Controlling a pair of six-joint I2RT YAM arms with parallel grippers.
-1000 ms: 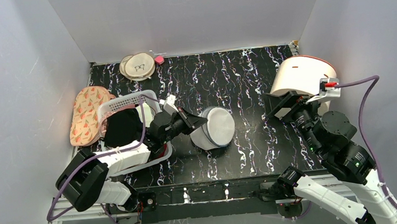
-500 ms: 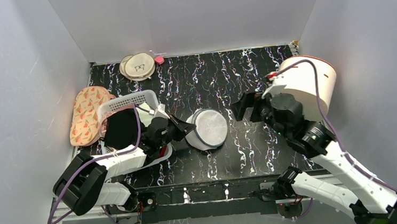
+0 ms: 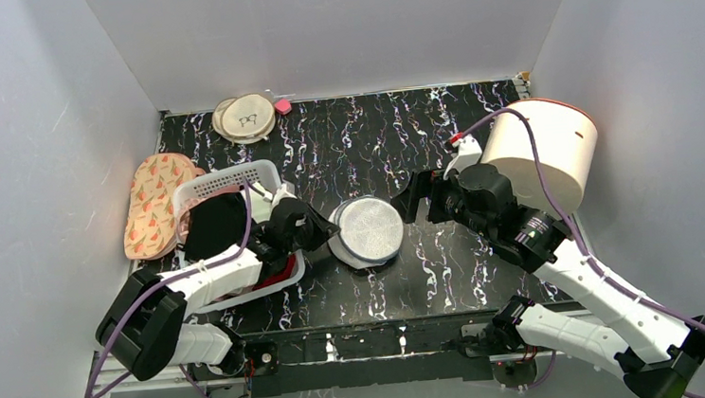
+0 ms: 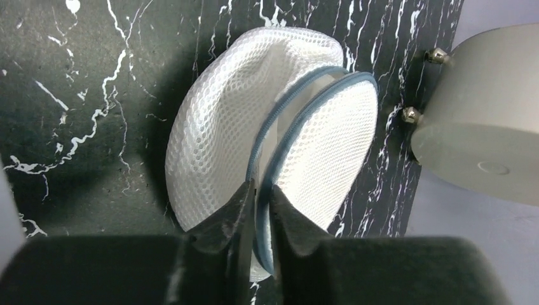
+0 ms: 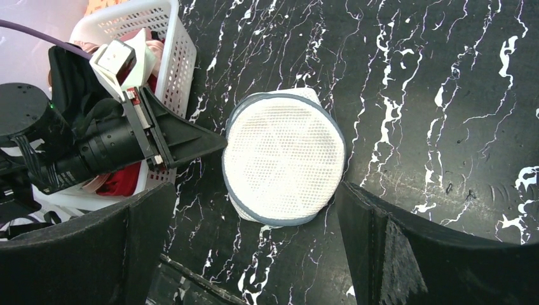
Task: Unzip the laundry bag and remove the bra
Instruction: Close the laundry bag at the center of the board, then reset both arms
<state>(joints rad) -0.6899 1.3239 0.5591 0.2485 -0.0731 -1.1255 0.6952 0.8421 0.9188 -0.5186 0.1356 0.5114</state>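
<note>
The laundry bag (image 3: 367, 231) is a small white mesh pod with a blue-grey zipper rim, lying on the black marbled table near the middle. My left gripper (image 3: 326, 231) reaches it from the left, and in the left wrist view its jaws (image 4: 260, 189) are shut on the rim band of the bag (image 4: 279, 121). My right gripper (image 3: 412, 197) hangs just right of the bag and above it, wide open. In the right wrist view the bag (image 5: 283, 155) lies between and beyond the spread fingers of that gripper (image 5: 255, 197). The bra is not in view.
A white plastic basket (image 3: 224, 181) holding dark and red clothes stands left of the bag, under my left arm. A big cream drum (image 3: 545, 151) sits at the right. Beige round discs (image 3: 245, 117) lie at the back left, and an orange patterned pad (image 3: 154, 200) by the left wall.
My right arm has swung left from the drum to beside the bag. The bag has slid a little left with my left gripper and now shows its flat mesh face upward.
</note>
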